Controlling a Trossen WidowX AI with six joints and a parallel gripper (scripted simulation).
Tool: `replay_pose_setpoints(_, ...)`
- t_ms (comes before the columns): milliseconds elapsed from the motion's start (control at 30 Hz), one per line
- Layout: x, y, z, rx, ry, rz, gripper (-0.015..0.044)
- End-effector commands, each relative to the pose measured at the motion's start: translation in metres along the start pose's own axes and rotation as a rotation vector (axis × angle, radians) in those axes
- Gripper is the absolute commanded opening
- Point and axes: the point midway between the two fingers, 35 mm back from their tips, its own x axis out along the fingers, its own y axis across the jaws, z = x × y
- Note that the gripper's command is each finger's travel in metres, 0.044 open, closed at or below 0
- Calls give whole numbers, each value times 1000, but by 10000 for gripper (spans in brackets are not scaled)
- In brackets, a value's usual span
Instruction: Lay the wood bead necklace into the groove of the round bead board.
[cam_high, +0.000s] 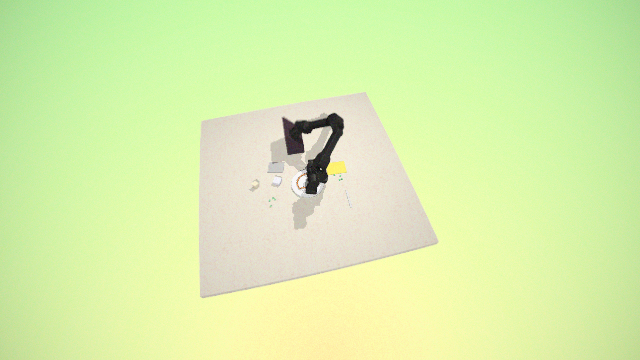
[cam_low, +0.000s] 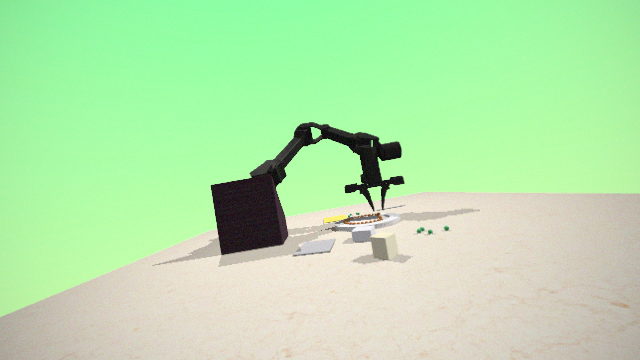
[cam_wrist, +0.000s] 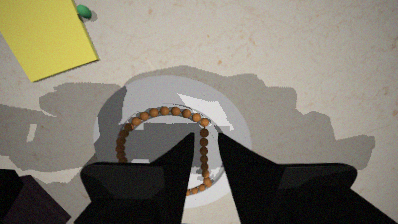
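Observation:
The round bead board lies flat, pale grey with a ring groove. The orange-brown wood bead necklace lies on it as a loop. In the wrist view its upper arc follows the groove's curve, while its right side runs nearly straight, inside the groove line. My gripper is partly open and empty, pointing down above the board, with the straight right run of beads below the gap between its fingertips. The fingers hide part of the necklace's lower side. In the top view the arm covers the fingertips.
A yellow plate, a grey plate, a white block and a beige block lie around the board. Several small green beads and a thin rod lie nearby. The arm stands on a dark box.

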Motion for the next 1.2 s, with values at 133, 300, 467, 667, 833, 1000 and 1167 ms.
replay_pose_setpoints(133, 13, 1, -1, 9, -3, 2, 120)
replay_pose_setpoints(300, 11, 1, 0, 1, 1, 3, 41)
replay_pose_setpoints(467, 11, 1, 0, 1, 1, 3, 0)
replay_pose_setpoints(667, 11, 1, 0, 1, 1, 3, 0)
replay_pose_setpoints(833, 11, 1, 0, 1, 1, 3, 0)
replay_pose_setpoints(1000, 11, 1, 0, 1, 1, 3, 0)
replay_pose_setpoints(1167, 11, 1, 0, 1, 1, 3, 0)
